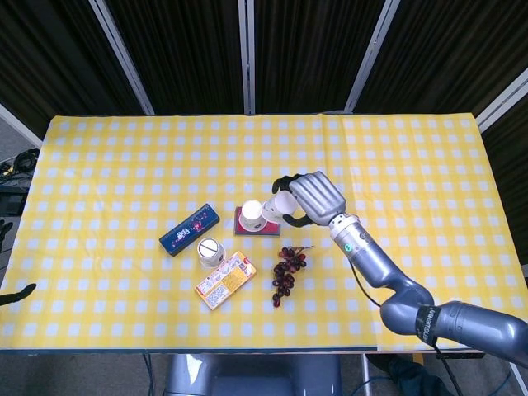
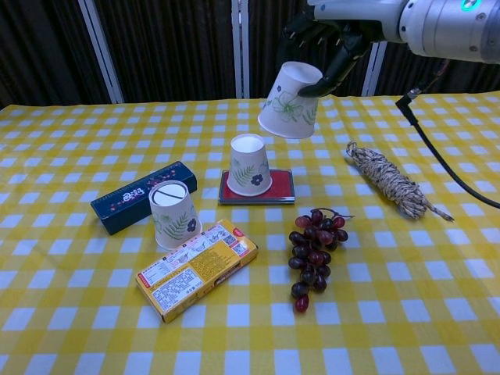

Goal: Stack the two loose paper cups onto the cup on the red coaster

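A paper cup (image 1: 252,216) (image 2: 250,164) stands upside down on the red coaster (image 1: 273,222) (image 2: 282,187) at the table's middle. My right hand (image 1: 312,196) (image 2: 324,37) grips a second paper cup (image 1: 279,206) (image 2: 291,101) in the air. That cup is tilted, mouth down, and hangs just above and right of the coaster cup without touching it. The third cup (image 1: 210,252) (image 2: 173,213) stands upside down to the front left, between the blue box and the yellow box. Of my left hand, only dark fingertips (image 1: 20,295) show off the table's left edge.
A blue box (image 1: 189,230) (image 2: 143,195) lies left of the coaster. A yellow snack box (image 1: 224,280) (image 2: 197,268) lies in front of the loose cup. Grapes (image 1: 286,271) (image 2: 314,254) sit in front of the coaster, and a rope bundle (image 2: 387,178) lies to the right.
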